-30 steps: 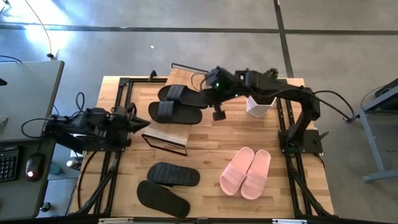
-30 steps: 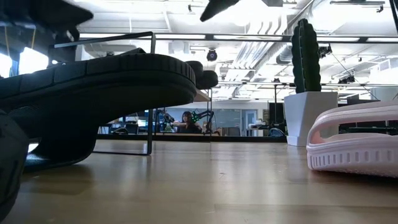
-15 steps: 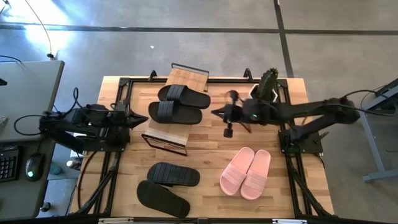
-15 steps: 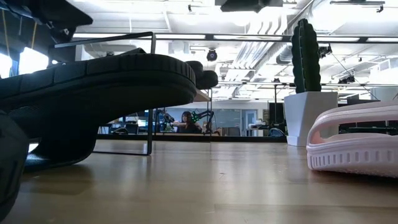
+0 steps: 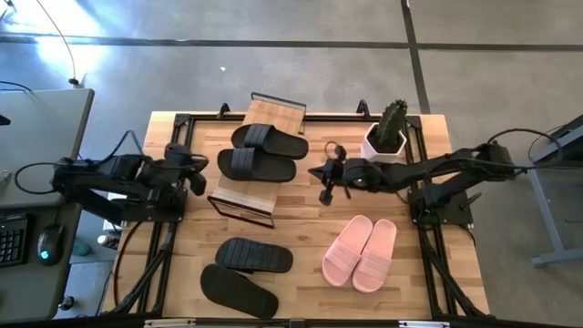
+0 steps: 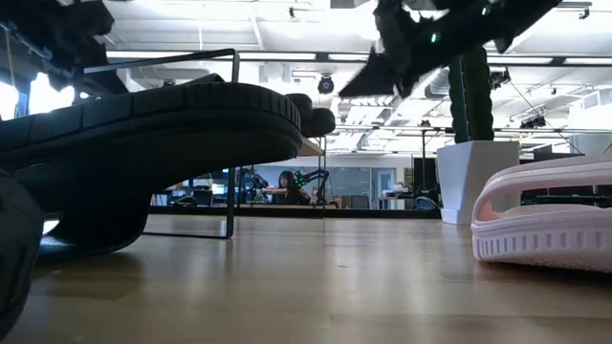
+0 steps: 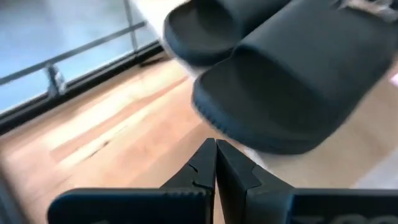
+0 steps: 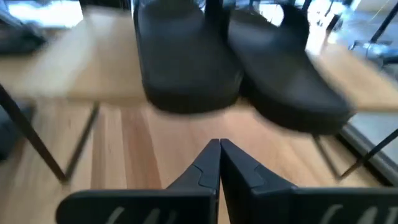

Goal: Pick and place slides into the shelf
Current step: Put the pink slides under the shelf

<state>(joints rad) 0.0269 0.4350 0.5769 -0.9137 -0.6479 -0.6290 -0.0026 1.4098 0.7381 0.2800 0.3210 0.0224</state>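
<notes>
Pink slides (image 5: 361, 252) overhead, wrist views omit

No readable text, labels, brands or numbers anywhere

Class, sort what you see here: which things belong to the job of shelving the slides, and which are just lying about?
Job:
black pair on shelf
black pair on table
pink pair
shelf
left gripper, shut
right gripper, shut

Lying about:
cactus pot

Two slides (image 5: 260, 151) on the shelf (image 5: 244, 198), between left gripper (image 5: 195, 172) and right gripper (image 5: 321, 173). Another pair (image 5: 360, 253) on the desk (image 5: 301, 232), near the right gripper.
</notes>
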